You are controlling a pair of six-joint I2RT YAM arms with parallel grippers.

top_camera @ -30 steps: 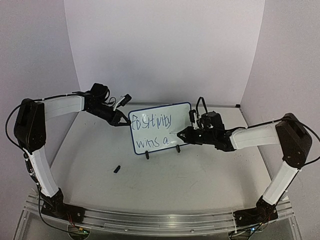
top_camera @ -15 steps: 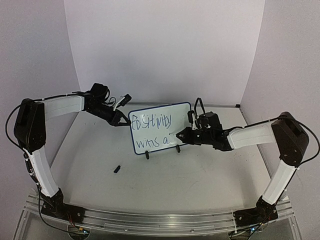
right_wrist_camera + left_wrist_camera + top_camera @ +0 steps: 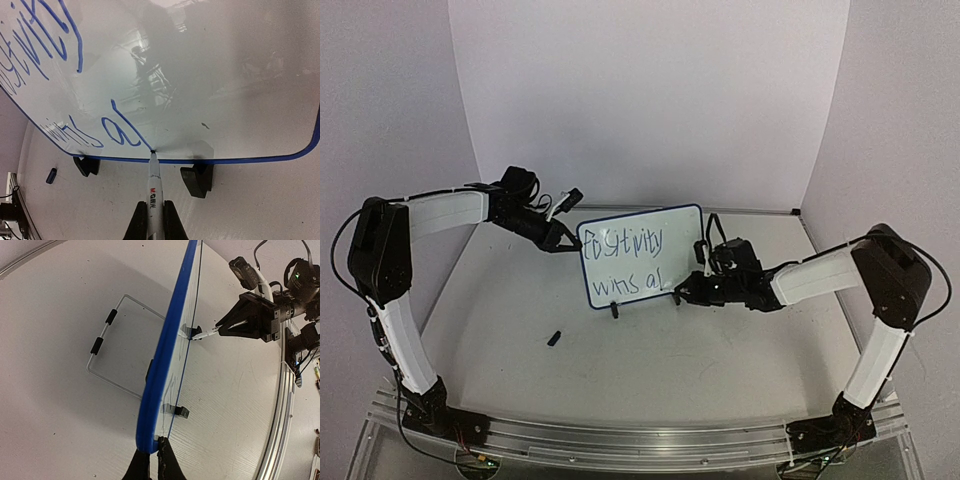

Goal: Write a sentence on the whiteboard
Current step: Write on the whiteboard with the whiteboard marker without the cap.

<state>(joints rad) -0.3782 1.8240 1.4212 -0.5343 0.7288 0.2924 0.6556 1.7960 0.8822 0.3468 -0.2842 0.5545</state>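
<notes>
My right claw [image 3: 686, 289] reaches in low from 3 o'clock on an almost level forearm, pinching a white marker [image 3: 154, 192] whose tip touches the whiteboard [image 3: 678, 232] at the foot of the stroke after "a", just above the lower frame. My left claw [image 3: 564, 245], on an arm bent in from 9 o'clock, is pressed together on the board's blue frame at its left edge. The board stands on its clip feet mid-counter [image 3: 650, 350], the sentence [image 3: 623, 262] reading roughly "Positivity wins al", a small dark piece [image 3: 553, 338] lies at its 7 o'clock, and plain white walls [image 3: 650, 100] enclose the counter.
</notes>
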